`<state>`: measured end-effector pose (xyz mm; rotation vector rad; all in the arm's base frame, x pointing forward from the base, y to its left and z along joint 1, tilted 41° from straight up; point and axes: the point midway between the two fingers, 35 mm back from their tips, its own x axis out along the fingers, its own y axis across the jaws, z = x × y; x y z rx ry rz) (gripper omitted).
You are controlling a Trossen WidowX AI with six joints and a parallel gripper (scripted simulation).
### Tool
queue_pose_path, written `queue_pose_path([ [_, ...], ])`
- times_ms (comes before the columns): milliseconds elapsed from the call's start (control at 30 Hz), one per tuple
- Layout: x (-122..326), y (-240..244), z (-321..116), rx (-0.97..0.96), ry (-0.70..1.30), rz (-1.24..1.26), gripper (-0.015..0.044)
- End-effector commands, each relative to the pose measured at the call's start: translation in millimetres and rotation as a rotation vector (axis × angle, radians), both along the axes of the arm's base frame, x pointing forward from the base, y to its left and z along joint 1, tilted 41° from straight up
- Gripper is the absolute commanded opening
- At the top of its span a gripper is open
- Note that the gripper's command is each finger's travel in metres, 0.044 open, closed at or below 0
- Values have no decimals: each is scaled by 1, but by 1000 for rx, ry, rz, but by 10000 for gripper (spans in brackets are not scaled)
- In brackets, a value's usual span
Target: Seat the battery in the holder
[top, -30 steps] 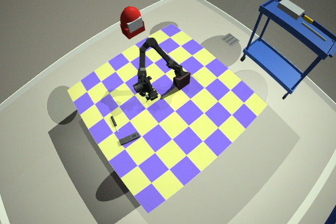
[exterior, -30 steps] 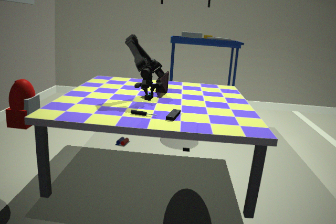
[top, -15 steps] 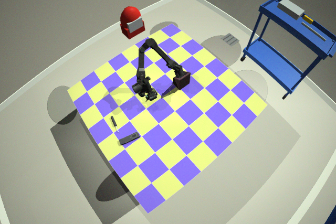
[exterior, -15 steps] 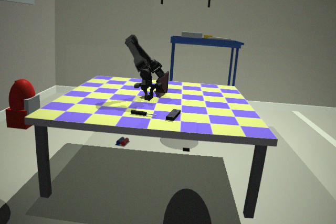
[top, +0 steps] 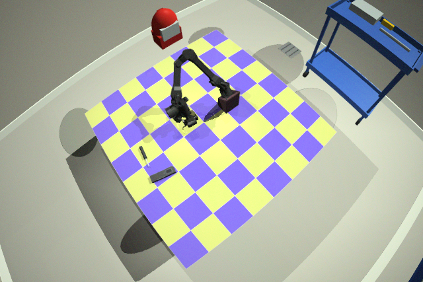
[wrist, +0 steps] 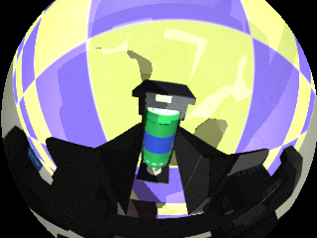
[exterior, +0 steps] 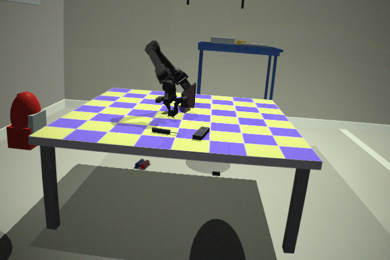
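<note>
The battery point(wrist: 158, 141), green with a blue band, lies in the small black holder point(wrist: 163, 90), its pale end near the holder's end block at the top of the wrist view. A small silver round part point(wrist: 155, 171) shows by its other end. The battery leans a little across the view; whether it is flat or under the lip I cannot tell. My gripper point(top: 190, 121) point(exterior: 172, 109) point(wrist: 158, 128) is low over the table with its fingers slightly open, one on each side of the battery. The gaps are very narrow. In the top and exterior views my gripper mostly hides battery and holder.
A black screwdriver point(top: 143, 152) point(exterior: 161, 131) and a dark grey oblong device point(top: 160, 175) point(exterior: 200, 133) lie on the checkered table point(top: 238, 176) point(exterior: 258, 139), away from the gripper. A dark red block point(top: 229, 102) point(exterior: 188, 100) stands at the arm's foot.
</note>
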<state>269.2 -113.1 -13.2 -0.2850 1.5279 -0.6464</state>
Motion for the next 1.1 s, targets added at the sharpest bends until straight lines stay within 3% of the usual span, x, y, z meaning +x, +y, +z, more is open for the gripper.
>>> queue_pose_path([
  [0, 0, 0, 0, 0, 0, 1, 189],
  [433, 1, 10, 11, 1, 0, 0, 189],
  [767, 2, 58, 66, 4, 0, 0, 440],
  [1067, 3, 60, 67, 4, 0, 0, 440],
])
